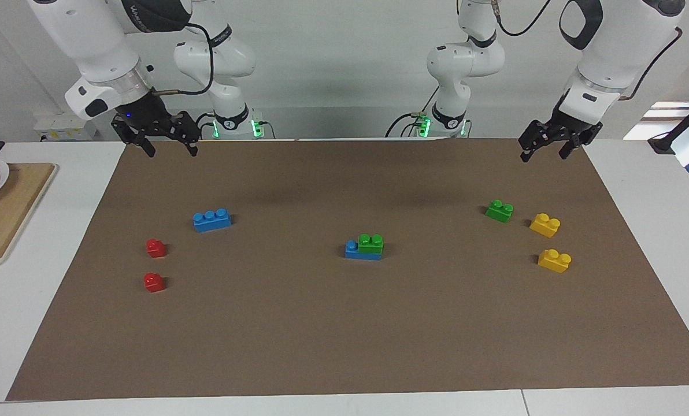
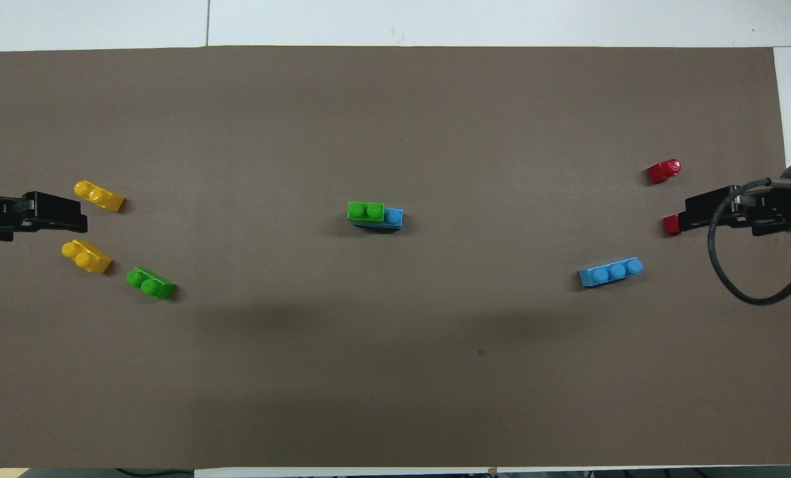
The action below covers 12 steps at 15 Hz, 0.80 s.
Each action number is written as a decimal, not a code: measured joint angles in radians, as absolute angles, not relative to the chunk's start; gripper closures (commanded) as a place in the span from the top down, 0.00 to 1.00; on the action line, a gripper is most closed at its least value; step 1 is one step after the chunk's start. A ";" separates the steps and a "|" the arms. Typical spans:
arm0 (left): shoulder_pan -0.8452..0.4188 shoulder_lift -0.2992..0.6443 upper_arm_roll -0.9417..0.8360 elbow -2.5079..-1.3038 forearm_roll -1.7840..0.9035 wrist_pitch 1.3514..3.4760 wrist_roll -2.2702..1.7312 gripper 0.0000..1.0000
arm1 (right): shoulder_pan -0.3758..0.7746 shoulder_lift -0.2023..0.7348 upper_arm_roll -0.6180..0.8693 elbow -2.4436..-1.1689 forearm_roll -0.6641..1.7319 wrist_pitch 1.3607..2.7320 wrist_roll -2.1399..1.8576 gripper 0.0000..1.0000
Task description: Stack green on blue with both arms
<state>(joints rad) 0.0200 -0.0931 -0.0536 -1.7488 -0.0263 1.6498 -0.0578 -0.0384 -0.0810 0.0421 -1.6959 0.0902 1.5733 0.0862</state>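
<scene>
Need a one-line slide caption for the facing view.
Green brick stacked on blue brick mid-table; left gripper and right gripper hang open and empty over the mat's two short ends.

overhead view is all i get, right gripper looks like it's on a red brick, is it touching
Observer: No. The right gripper hangs in the air well above the mat; the red brick sits free.
Operator: holding anything
Observer: Nothing. Its jaws are open and empty.
Operator: and the left one
Observer: The left gripper is raised too, jaws open, well clear of the yellow bricks.
</scene>
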 measured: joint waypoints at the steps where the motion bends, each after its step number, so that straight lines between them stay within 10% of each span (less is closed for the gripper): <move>1: 0.020 -0.083 -0.053 -1.748 -0.026 1.650 -0.058 1.00 | -0.036 -0.081 0.036 -1.696 0.090 1.573 0.086 1.00; 12: 0.020 -0.065 -0.054 -1.706 -0.026 1.652 -0.058 1.00 | -0.032 -0.080 0.031 -1.696 0.013 1.568 0.086 1.00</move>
